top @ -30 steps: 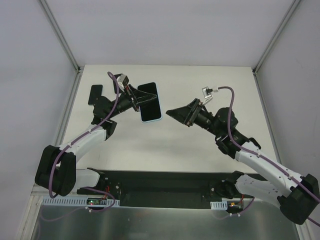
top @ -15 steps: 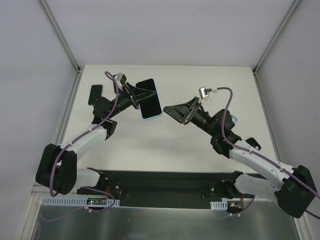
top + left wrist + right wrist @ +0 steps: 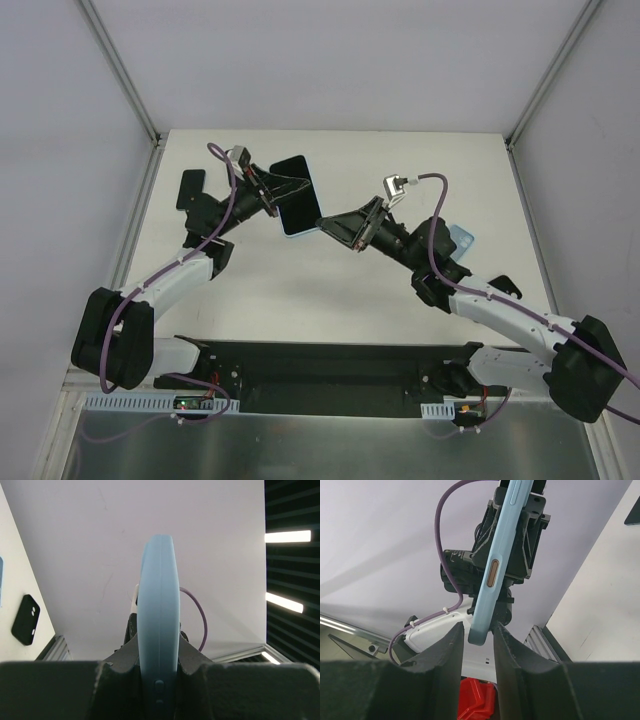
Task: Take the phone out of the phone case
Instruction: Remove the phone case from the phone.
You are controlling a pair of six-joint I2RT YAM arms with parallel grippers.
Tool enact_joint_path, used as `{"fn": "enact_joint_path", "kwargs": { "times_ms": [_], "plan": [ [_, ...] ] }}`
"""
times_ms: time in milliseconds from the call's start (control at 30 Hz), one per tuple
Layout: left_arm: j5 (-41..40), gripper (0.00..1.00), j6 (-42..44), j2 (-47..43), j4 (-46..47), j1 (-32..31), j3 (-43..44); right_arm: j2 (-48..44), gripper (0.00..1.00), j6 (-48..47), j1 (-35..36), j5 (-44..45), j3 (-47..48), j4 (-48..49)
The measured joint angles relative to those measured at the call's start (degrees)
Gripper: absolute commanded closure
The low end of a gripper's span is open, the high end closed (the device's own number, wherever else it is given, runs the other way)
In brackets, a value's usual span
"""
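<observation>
Phone [image 3: 298, 197] in its blue case [image 3: 495, 575] hangs above the table [image 3: 350, 290], squeezed by the left gripper [image 3: 280, 190], so the right gripper [image 3: 326, 226], open a little around the case's corner, can peel it off.

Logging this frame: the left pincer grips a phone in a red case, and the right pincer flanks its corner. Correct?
The case is light blue, not red; the right wrist view shows it. The left pincer does grip the phone, and the right pincer flanks its corner.
</observation>
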Motion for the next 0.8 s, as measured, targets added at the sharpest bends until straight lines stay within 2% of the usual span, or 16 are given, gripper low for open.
{"fn": "enact_joint_path", "kwargs": {
  "times_ms": [67,100,167,333,600,800],
  "plan": [
    [-0.2,1.00,0.0,0.0,0.0,0.1,0.0,0.0,0.78,0.0,0.0,0.0,0.0,0.2],
    [-0.3,1.00,0.0,0.0,0.0,0.4,0.0,0.0,0.88,0.0,0.0,0.0,0.1,0.2],
    [-0.4,1.00,-0.2,0.0,0.1,0.4,0.0,0.2,0.99,-0.1,0.1,-0.2,0.3,0.2],
    [-0.4,1.00,-0.3,0.0,1.0,0.7,0.0,1.4,0.98,0.2,-0.1,-1.9,0.7,1.7],
    [-1.7,1.00,-6.6,-1.9,3.4,3.3,0.1,12.4,0.99,0.9,-2.6,-13.7,7.0,18.1],
    [-2.8,1.00,-8.5,-7.3,2.8,3.3,-0.6,15.5,0.98,0.8,-2.8,-21.9,11.3,23.8]
  ]
}}
